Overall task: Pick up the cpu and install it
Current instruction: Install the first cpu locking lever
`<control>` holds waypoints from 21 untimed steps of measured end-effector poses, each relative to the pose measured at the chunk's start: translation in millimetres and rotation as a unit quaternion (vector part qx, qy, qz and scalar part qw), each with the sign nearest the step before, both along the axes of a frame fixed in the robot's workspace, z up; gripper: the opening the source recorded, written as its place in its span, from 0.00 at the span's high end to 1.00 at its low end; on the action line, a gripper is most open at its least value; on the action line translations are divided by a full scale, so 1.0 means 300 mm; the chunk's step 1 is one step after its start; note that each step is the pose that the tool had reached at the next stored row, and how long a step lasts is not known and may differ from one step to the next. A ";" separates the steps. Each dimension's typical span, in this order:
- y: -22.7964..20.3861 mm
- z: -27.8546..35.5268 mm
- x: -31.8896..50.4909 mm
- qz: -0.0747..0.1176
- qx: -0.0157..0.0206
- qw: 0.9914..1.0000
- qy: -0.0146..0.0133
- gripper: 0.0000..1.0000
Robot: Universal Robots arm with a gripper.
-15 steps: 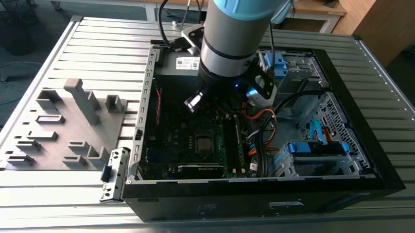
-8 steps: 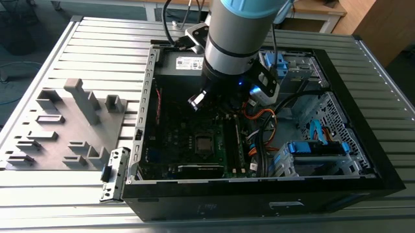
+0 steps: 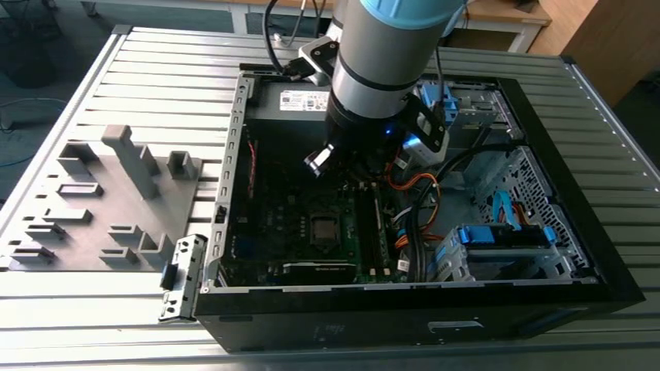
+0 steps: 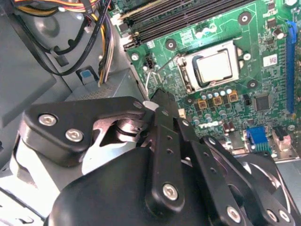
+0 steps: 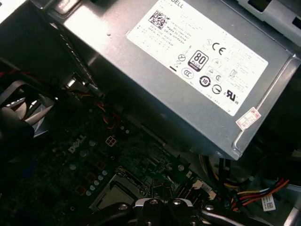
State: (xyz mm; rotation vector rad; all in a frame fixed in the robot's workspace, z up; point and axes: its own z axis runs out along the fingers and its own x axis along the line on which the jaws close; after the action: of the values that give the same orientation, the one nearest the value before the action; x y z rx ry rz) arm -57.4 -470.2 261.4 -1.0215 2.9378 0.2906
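The cpu, a small square chip with a dull silver face, lies flat inside its metal-framed socket on the green motherboard. A thin wire lever stands beside the socket. In the exterior view the socket sits mid-board inside the open black computer case. My gripper hangs above the board, off to one side of the socket and apart from the cpu. Under the arm it shows low inside the case, towards the back. Its black linkage hangs over the dark board.
The grey power-supply box fills the case's back. Black memory slots run close to the socket. Orange and yellow cables bundle at the exterior view's right, near blue drive brackets. A grey fixture block stands on the slatted table outside the case.
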 end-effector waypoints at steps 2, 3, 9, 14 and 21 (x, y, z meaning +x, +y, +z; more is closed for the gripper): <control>0.000 0.000 0.001 0.004 0.000 1.000 0.000 0.89; 0.000 0.000 0.001 0.004 0.000 1.000 0.000 0.89; 0.000 0.000 0.002 0.004 0.000 1.000 0.000 0.89; 0.001 0.000 0.003 0.004 0.001 1.000 0.000 0.89; 0.001 -0.002 0.008 0.007 0.007 1.000 0.000 0.89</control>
State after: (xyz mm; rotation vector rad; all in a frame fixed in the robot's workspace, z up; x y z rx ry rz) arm -55.1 -469.9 260.8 -1.0402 2.9249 0.3123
